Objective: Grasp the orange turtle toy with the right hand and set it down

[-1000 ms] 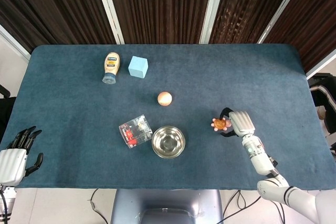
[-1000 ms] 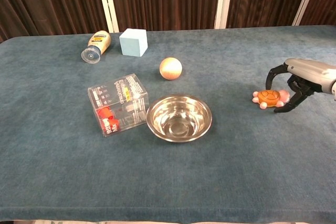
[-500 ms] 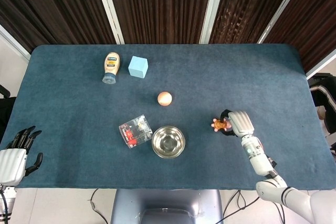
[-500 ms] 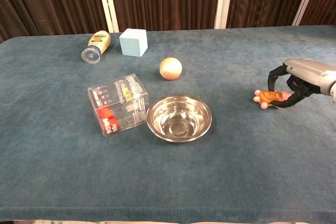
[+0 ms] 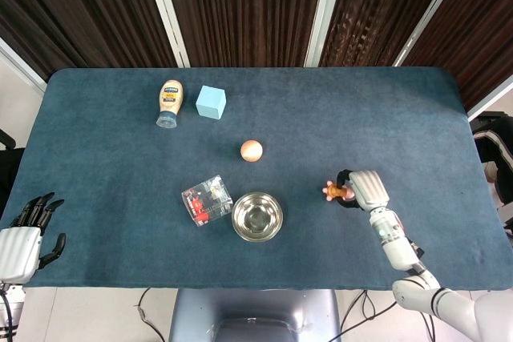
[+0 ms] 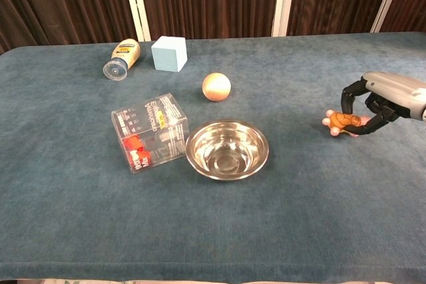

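Orange turtle toy (image 6: 344, 122): tilted, head end toward the right palm.
Right hand (image 6: 379, 100): pinched the toy.
Left hand (image 5: 28, 232): held nothing, fingers apart.

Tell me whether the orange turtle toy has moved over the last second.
Yes. The orange turtle toy, held by the right hand, has tipped and lifted slightly in the chest view, sitting a little higher relative to the steel bowl.

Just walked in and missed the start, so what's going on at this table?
The right robot hand has its fingers closed around the orange turtle toy near the table's right side, holding it just above the blue cloth. The left robot hand sits idle at the table's left edge, holding nothing. The steel bowl, clear box and ball lie untouched.
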